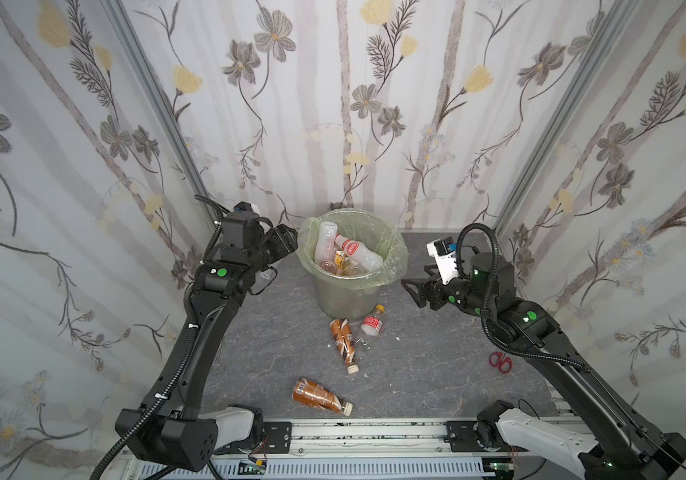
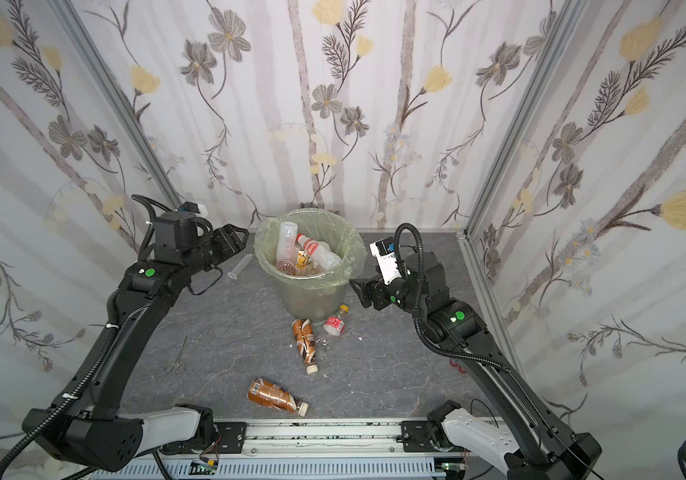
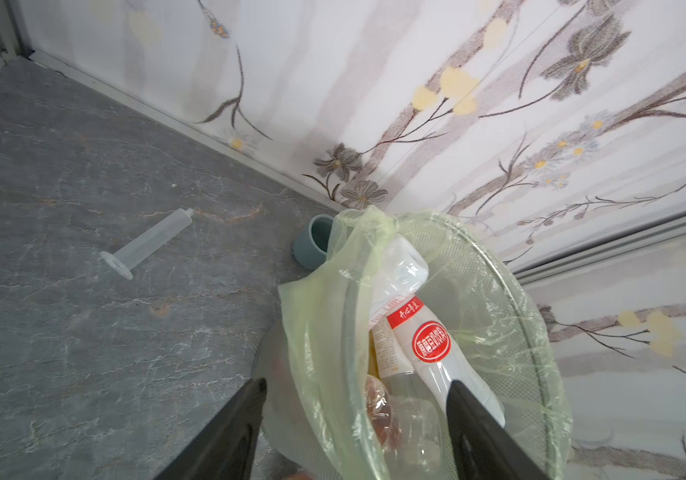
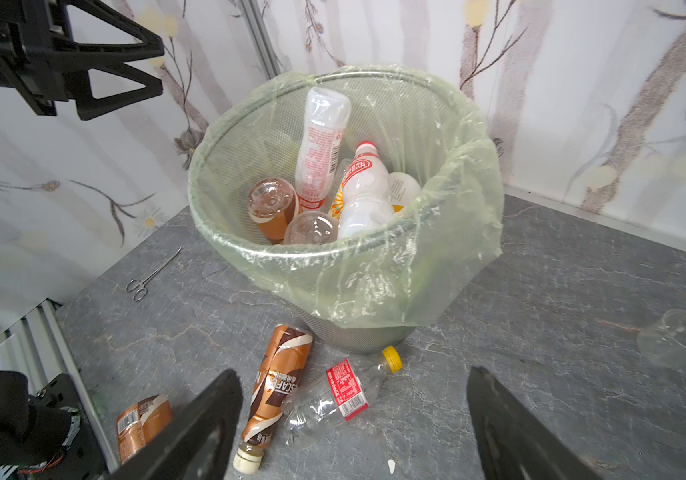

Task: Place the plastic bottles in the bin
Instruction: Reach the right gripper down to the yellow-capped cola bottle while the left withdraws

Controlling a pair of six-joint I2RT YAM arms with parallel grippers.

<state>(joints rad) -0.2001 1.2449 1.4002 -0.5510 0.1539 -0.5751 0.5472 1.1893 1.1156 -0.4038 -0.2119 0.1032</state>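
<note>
- Plastic bottles [image 1: 349,253] crowd the bin [image 1: 341,297]; three more lie on the table [image 1: 274,332] at its 6 o'clock.
- Left gripper [image 2: 245,239] hovers above the bin's 9 o'clock rim, jaws spread and empty, forearm level.
- Right gripper [image 1: 409,293] is at 3 o'clock, jaws wide and empty, pointing binward.

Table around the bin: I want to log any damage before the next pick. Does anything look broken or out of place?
Yes. The copper-brown coffee bottle lying beside the bin is dented and kinked, with small white fragments scattered on the table near it. The bin's liner also sags lower on one side.
</note>
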